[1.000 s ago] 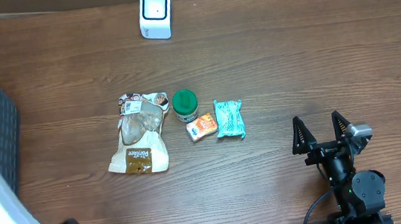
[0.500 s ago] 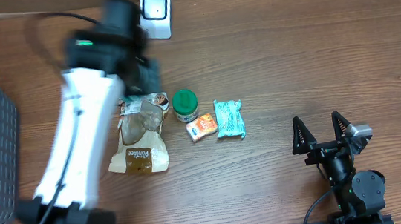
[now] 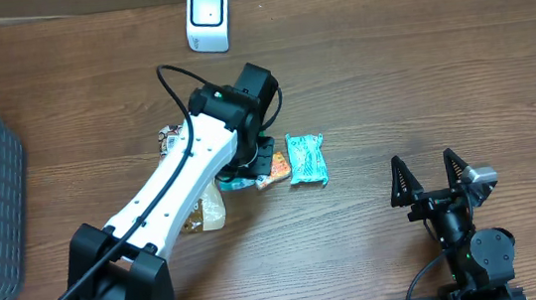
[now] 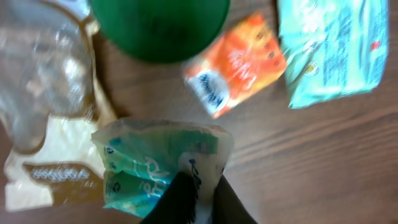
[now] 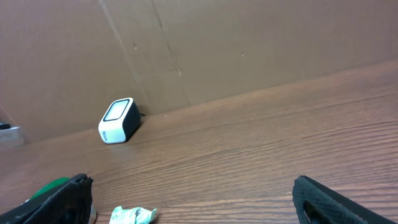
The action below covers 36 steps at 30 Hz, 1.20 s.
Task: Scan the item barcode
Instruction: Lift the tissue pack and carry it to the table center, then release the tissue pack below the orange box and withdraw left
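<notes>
**Overhead:** the left gripper (image 3: 253, 168) hangs at mid-frame just left of a loose mint-green pack (image 3: 307, 159), well apart from the scanner (image 3: 207, 17) at the top edge. The right gripper (image 3: 435, 174) rests spread wide at lower right, out of the way.

**Left wrist:** its fingers (image 4: 180, 196) are clamped on a teal packet (image 4: 155, 158) by one edge, apparently to leave the printed face exposed.

**Right wrist:** the scanner stands at left of frame, with nothing presented to it yet.

White left arm (image 3: 167, 188), black joints (image 3: 256, 83), maybe a green light (image 3: 219, 96).
</notes>
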Available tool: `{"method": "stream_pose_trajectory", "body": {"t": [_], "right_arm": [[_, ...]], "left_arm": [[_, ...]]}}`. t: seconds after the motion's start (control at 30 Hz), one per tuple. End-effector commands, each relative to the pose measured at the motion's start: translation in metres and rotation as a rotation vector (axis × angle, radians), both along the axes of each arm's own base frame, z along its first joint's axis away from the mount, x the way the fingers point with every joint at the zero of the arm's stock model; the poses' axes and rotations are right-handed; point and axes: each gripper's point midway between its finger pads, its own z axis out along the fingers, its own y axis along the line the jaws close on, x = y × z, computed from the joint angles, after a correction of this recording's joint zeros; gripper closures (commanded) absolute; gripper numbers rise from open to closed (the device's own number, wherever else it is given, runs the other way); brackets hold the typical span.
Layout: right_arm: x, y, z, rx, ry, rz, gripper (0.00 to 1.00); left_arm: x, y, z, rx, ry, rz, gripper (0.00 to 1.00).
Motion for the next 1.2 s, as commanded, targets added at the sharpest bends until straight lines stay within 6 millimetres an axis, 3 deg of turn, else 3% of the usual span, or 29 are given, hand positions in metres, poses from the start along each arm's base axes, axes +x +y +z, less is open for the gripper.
{"method": "stream_pose_trajectory", "body": {"t": [0.0, 0.1, 0.17, 0.4, 0.47, 0.6, 0.7, 0.77, 0.8, 0.87, 0.97, 1.1, 1.17], "right_arm": [[0.0, 0.0, -0.002, -0.004, -0.004, -0.002, 0.0], [0.0, 0.0, -0.002, -0.004, -0.004, -0.002, 0.0], [0.0, 0.0, -0.002, -0.004, -0.004, -0.002, 0.0], [0.0, 0.0, -0.002, -0.004, -0.004, -0.002, 0.0], [0.0, 0.0, -0.002, -0.004, -0.004, -0.002, 0.0], [0.0, 0.0, -0.002, -0.004, -0.004, -0.002, 0.0], [0.0, 0.0, -0.002, -0.004, -0.004, -0.002, 0.0], [0.0, 0.0, -0.002, -0.004, -0.004, -0.002, 0.0], [0.0, 0.0, -0.002, -0.004, -0.004, -0.002, 0.0], [0.0, 0.0, -0.002, -0.004, -0.004, -0.002, 0.0], [0.0, 0.0, -0.002, -0.004, -0.004, -0.002, 0.0], [0.0, 0.0, -0.002, -0.004, -0.004, -0.002, 0.0], [0.0, 0.0, -0.002, -0.004, -0.004, -0.002, 0.0]], "left_arm": [[0.008, -0.002, -0.003, 0.004, -0.046, 0.023, 0.84], [0.013, 0.001, -0.004, 0.02, -0.067, 0.026, 0.74], [0.012, 0.004, -0.004, 0.033, -0.065, 0.026, 0.59], [0.012, 0.009, 0.001, 0.048, -0.072, 0.034, 0.57], [0.017, 0.012, 0.009, 0.036, -0.092, 0.048, 0.57], [0.034, 0.027, 0.045, 0.001, -0.157, 0.101, 0.57], [0.05, 0.049, 0.084, -0.026, -0.23, 0.121, 0.53], [0.058, 0.065, 0.11, -0.051, -0.273, 0.114, 0.39], [0.065, 0.084, 0.133, -0.078, -0.307, 0.109, 0.37], [0.07, 0.111, 0.151, -0.079, -0.337, 0.15, 0.34], [0.075, 0.155, 0.164, -0.066, -0.364, 0.249, 0.21], [0.071, 0.212, 0.164, -0.046, -0.359, 0.366, 0.09], [0.068, 0.237, 0.164, -0.034, -0.359, 0.42, 0.09]]}}
